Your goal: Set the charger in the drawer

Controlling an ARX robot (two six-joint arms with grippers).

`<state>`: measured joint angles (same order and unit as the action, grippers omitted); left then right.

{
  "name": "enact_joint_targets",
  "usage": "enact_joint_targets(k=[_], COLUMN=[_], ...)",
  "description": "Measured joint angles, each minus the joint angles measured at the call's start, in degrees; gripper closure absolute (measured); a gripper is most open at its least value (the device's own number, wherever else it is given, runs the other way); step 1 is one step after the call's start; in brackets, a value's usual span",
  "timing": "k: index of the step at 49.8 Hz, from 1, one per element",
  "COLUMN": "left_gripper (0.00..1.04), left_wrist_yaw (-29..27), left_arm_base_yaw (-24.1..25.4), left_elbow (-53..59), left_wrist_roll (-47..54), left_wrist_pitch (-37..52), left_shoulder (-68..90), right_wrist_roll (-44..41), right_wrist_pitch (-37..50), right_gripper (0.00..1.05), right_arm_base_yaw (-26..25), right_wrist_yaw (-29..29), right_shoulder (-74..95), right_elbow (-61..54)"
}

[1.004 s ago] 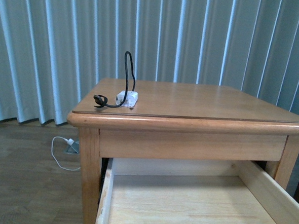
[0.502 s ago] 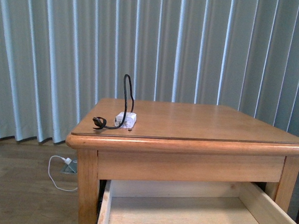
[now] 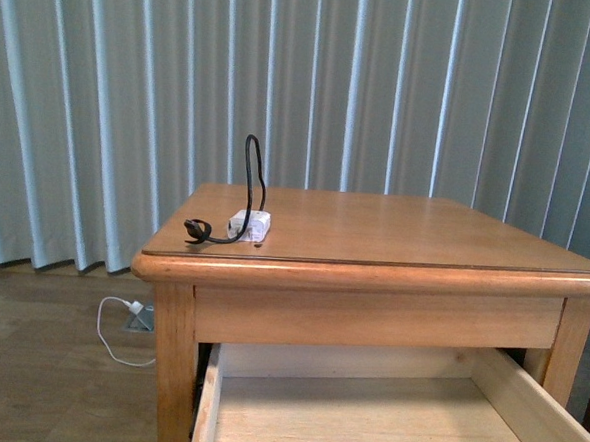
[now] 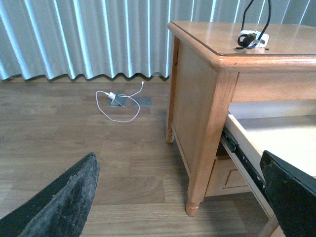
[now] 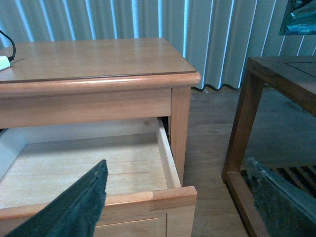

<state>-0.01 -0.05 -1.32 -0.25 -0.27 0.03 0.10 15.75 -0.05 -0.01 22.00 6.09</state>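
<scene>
Only the front view has shifted; the charger (image 3: 249, 222) lies unmoved on the left side of the bench (image 3: 405, 220); the drawer (image 3: 363, 421) stands open below; left gripper (image 4: 177, 163) and right gripper (image 5: 177, 163) show jaws spread, empty; pickup still pending.

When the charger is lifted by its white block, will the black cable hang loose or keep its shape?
The cable stands in an arch unsupported, so it probably stays stiff and could catch on the drawer rim. The charger block looks small, so it is likely light.
</scene>
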Motion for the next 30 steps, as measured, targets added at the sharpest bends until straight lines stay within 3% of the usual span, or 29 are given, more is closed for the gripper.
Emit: enact_joint_targets(k=[2, 4, 5, 10, 15, 18, 30], left_gripper=[0.06, 0.06, 0.06, 0.06, 0.06, 0.06, 0.06], left_wrist_yaw=[0.0, -0.11, -2.95, -31.15, -45.35, -43.89, -19.54], left_arm_base_yaw=[0.0, 0.0, -0.94, -10.43, -13.9, -14.12, -16.81], left_elbow=[0.0, 0.0, 0.0, -0.02, -0.44, -3.65, -25.88], left_wrist_roll=[0.0, -0.02, -0.52, -7.04, -10.43, -11.41, -4.13], left_wrist_pitch=[0.0, 0.02, 0.57, 6.19, 6.62, 8.5, 16.22], left_shoulder=[0.0, 0.0, 0.55, 6.8, 10.99, 16.52, 47.32], right_wrist_roll=[0.04, 0.02, 0.02, 0.02, 0.0, 0.02, 0.0], right_wrist_pitch=[0.0, 0.0, 0.0, 0.0, 0.0, 0.0, 0.0], right_gripper=[0.07, 0.08, 0.09, 0.09, 0.09, 0.09, 0.09], right_arm_base_yaw=[0.0, 0.0, 0.0, 0.0, 0.0, 0.0, 0.0], right_wrist_yaw=[0.0, 0.0, -0.02, 0.0, -0.02, 0.02, -0.02], right_shoulder=[0.0, 0.0, 0.0, 0.0, 0.0, 0.0, 0.0], right_elbow=[0.0, 0.0, 0.0, 0.0, -0.02, -0.02, -0.02])
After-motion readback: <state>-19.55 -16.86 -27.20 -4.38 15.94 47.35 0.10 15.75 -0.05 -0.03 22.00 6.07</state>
